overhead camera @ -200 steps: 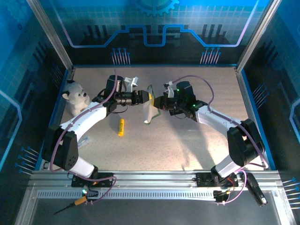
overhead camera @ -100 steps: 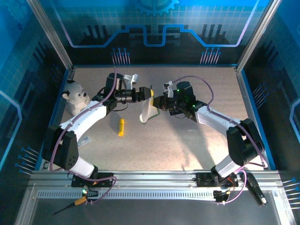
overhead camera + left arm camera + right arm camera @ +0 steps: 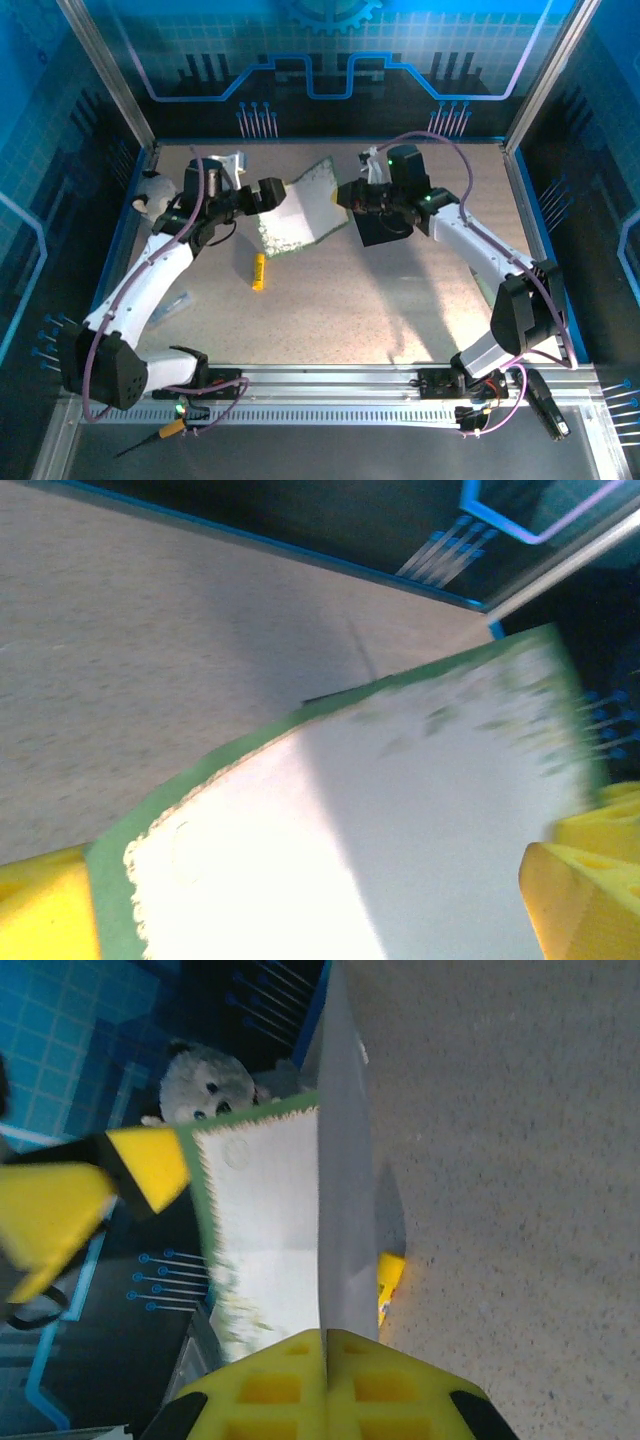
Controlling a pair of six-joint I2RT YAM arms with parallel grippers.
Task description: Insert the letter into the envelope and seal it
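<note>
R end effector (image 3: 345,196) is clamped on the letter (image 3: 300,210) at its 3 o'clock edge, sheet held tilted over the bench (image 3: 400,300) toward 12 o'clock, L end effector (image 3: 274,192) w/ jaws wide apart just off its 9 o'clock edge, black envelope (image 3: 378,230) at the letter's 4 o'clock.

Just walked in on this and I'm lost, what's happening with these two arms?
The right gripper is pinched shut on one edge of the letter, holding it up off the table. The left gripper sits at the opposite edge with its fingers spread open around the paper, not clamping it. The black envelope shows beneath the right wrist, and the letter is not in it yet.
</note>
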